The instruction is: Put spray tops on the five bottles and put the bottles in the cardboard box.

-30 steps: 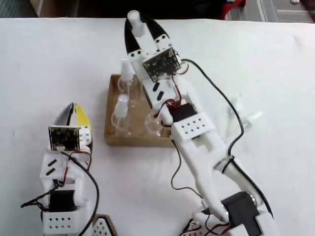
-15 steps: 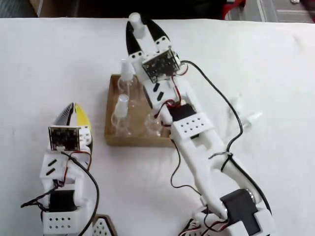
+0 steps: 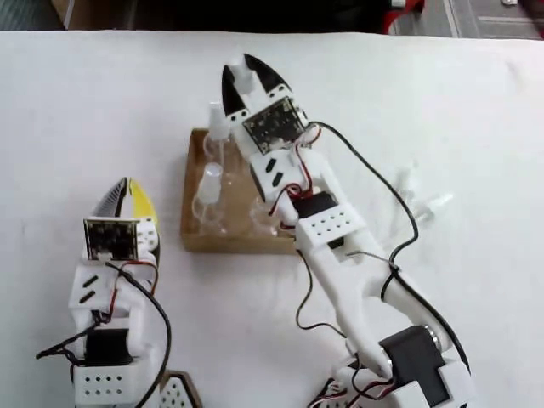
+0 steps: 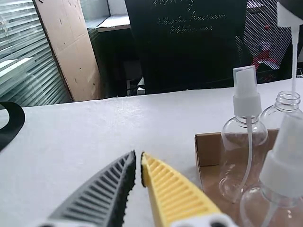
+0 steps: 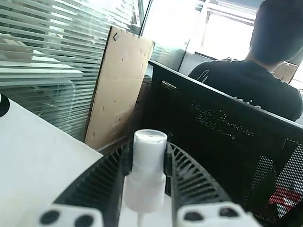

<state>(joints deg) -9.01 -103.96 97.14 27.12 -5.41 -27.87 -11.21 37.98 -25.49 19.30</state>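
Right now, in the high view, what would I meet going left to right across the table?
Left end effector → cardboard box → loose spray top lying on the table. The right end effector overlaps the box, so it is left out.

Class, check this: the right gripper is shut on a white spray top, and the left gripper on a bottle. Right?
No. The left gripper is shut on nothing, as the left wrist view shows; the right gripper does hold the spray top.
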